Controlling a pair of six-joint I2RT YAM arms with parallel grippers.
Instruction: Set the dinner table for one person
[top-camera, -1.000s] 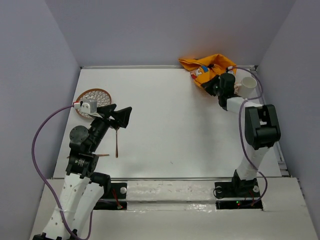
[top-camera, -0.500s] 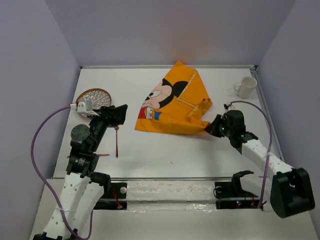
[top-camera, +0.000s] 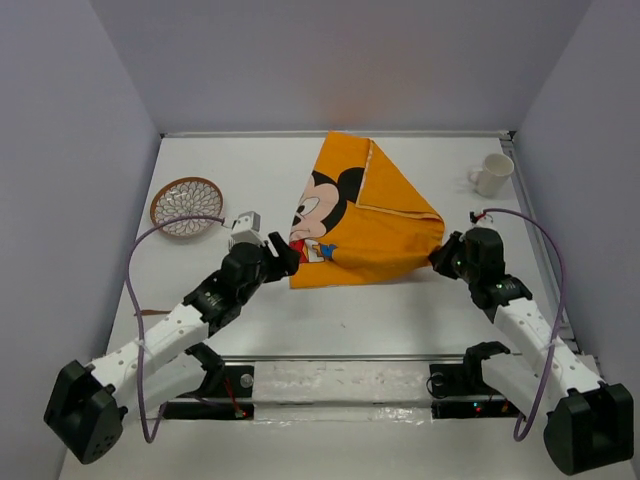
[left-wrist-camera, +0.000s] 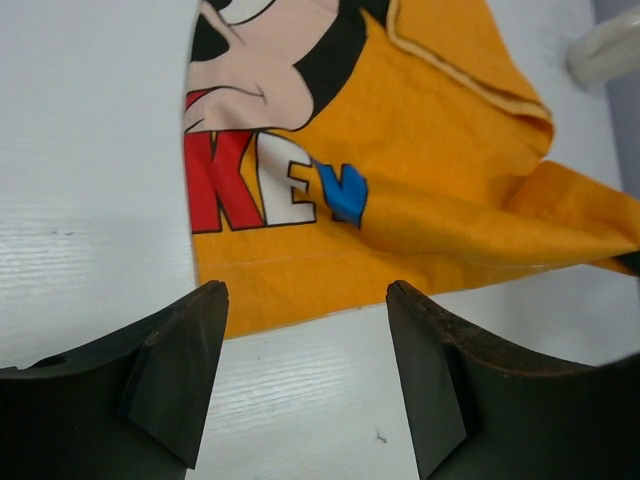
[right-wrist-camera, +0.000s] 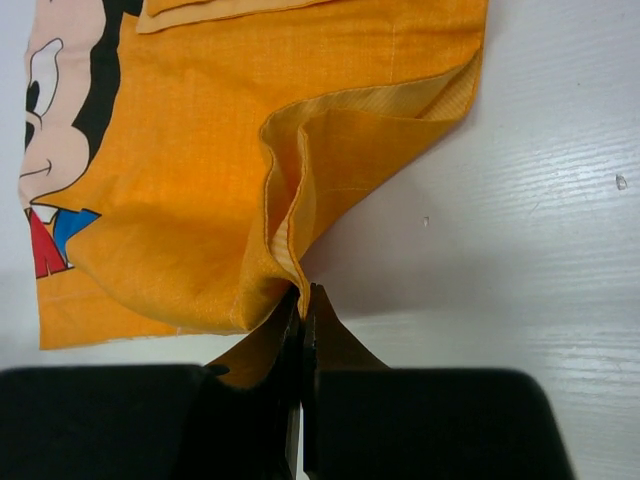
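The right gripper (right-wrist-camera: 303, 298) pinches a corner of the orange mat (top-camera: 365, 225). The left gripper (left-wrist-camera: 305, 295) is spread wide by the mat's near edge. The mat lies half folded on the white table (top-camera: 380, 320).

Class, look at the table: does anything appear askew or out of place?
Yes. The orange Mickey Mouse mat lies crooked and folded over itself in the middle of the dinner table, one corner bunched in the shut right gripper.
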